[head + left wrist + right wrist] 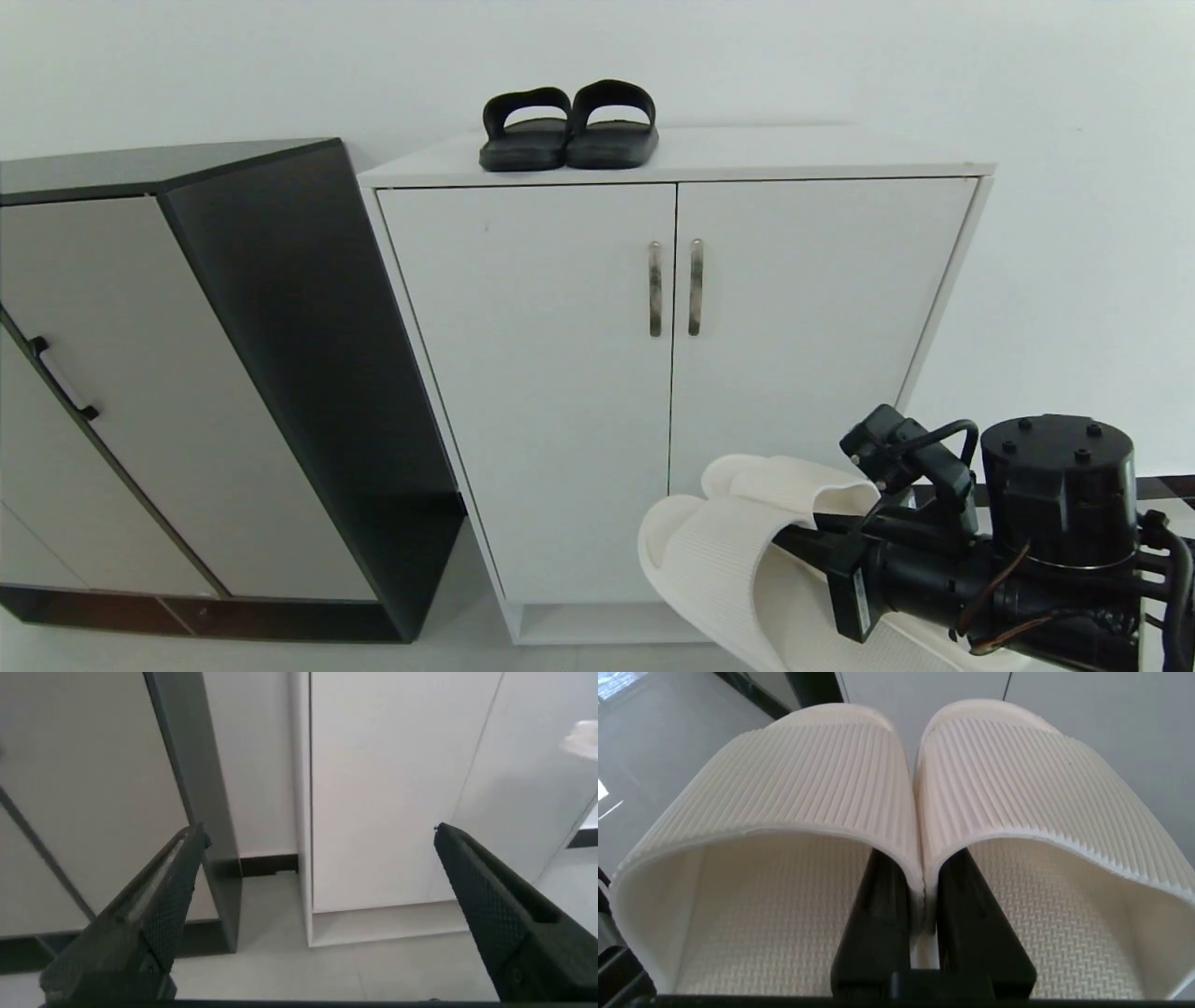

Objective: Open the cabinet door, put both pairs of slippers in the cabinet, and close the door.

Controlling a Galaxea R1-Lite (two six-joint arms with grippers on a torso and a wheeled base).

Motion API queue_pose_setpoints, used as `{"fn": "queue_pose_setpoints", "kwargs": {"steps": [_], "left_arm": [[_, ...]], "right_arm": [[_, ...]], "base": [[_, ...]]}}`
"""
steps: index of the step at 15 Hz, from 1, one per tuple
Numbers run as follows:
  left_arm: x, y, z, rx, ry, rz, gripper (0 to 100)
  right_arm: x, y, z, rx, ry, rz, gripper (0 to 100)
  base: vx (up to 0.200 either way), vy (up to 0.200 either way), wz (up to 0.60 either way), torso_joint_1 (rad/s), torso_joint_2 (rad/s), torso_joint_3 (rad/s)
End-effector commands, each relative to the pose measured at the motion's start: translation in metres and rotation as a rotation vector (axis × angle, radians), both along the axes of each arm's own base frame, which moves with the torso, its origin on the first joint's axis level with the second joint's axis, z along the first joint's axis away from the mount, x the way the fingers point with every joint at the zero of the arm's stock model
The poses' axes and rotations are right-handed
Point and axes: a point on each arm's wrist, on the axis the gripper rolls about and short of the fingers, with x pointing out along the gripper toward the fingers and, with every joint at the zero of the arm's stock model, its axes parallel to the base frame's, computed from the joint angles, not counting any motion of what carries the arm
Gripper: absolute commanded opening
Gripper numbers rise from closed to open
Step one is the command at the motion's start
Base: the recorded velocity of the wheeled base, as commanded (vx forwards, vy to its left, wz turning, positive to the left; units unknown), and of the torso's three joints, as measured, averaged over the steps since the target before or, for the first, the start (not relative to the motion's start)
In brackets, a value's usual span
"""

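We find the white two-door cabinet (672, 373) at the centre of the head view. Both doors are shut, so the opening step is not yet done. Just beside it, at its 9 o'clock, stands a dark grey cabinet with pale door (280, 373), which we judge no part of the task.

The cream ribbed foam slippers (738, 551) hang at 5 o'clock in the head view, before the lower right door, toes toward the cabinet. The black rubber slide slippers (568, 126) rest side by side on the cabinet top at 12 o'clock.

The right gripper (920, 933) is clamped on the cream pair. Its fingers sit under the straps and pinch the adjoining inner walls together, which is why one grip carries both. That arm lies low and roughly level, pointing at the door.

The left gripper (318, 833) is spread wide and empty, facing the cabinet's lower left corner. We judge it free to pull the brushed metal bar handles (655, 289).
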Motion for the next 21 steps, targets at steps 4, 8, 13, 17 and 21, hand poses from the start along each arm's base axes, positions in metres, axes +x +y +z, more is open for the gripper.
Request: {"fn": "queue_pose_setpoints", "kwargs": {"steps": [4,8,13,17,21], "left_arm": [[0.059,-0.006,0.137,-0.061,0.014,-0.235,100],[0.131,-0.012,0.156,-0.009,0.064,-0.360,100],[0.211,-0.100,0.169,-0.002,0.033,-0.679,100],[0.235,-0.160,0.194,-0.008,0.043,-0.823,100],[0.277,-0.192,0.197,-0.008,0.058,-0.858,100]], "right_arm": [[-0.002,0.002,-0.005,-0.012,0.011,0.007,0],[0.000,0.003,-0.006,-0.013,0.012,0.007,0],[0.000,0.005,-0.006,-0.029,-0.038,0.030,0],[0.003,0.007,-0.010,-0.024,-0.037,0.025,0],[0.007,0.008,-0.012,-0.023,-0.039,0.018,0]], "base": [[0.000,0.000,0.00,-0.013,0.27,0.255],[0.000,0.000,0.00,-0.002,0.02,0.012],[0.000,0.000,0.00,0.000,0.00,0.000],[0.000,0.000,0.00,0.000,0.00,0.000],[0.000,0.000,0.00,0.000,0.00,0.000]]}}
